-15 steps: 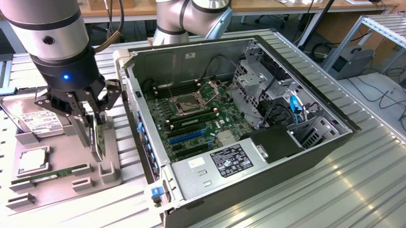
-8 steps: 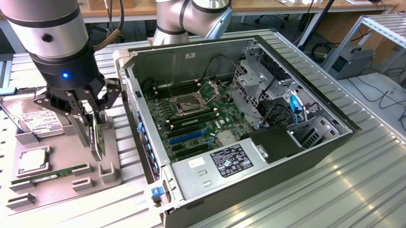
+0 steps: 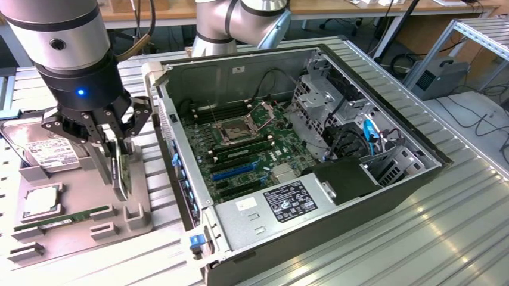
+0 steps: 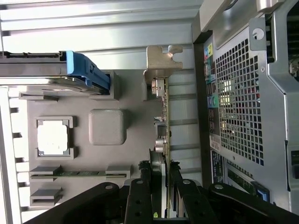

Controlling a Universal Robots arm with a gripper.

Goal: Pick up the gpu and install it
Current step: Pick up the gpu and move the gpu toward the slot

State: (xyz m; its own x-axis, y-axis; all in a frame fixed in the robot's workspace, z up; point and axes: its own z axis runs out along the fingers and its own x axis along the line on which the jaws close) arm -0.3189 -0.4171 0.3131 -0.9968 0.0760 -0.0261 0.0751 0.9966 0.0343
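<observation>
Arm: one Universal Robots arm [image 3: 68, 53], reaching down at the exterior view's left.
Gripper: one gripper [image 3: 114, 161] [image 4: 163, 173]. Its dark fingers [image 4: 140, 198] are drawn in to a narrow gap and press on both faces of the gpu.
Gpu: one gpu [image 3: 121, 179] [image 4: 161, 109], standing on its thin edge over the grey tray, between the tray's parts and the computer case. Whether it has left its slot cannot be told.
Gpu axis: the long axis runs level along the tray, parallel to the case's perforated rear panel [image 4: 238, 102]. The faces stand upright.
Gpu heading: the one silver bracket [image 4: 163, 60] sits at the end away from the fingers, towards the hard drive's end of the tray.
Tray: one grey moulded tray [image 3: 137, 221] [image 4: 135, 161], just beside the case.
Other parts on tray: one hard drive [image 3: 47, 152], one processor chip [image 3: 40, 202] [image 4: 53, 135] and one green memory stick [image 3: 64, 218] [image 4: 79, 173], each in its own seat.
Computer case: one computer case [image 3: 342, 217], lying with its side open upward and its motherboard [image 3: 238, 143] exposed.
Surface: a ribbed metal table [image 3: 445, 238] [image 4: 93, 28] carries both tray and case.
Room: wooden benches behind, and a metal frame [image 3: 477, 36] with loose cables on the floor at the exterior view's right.
</observation>
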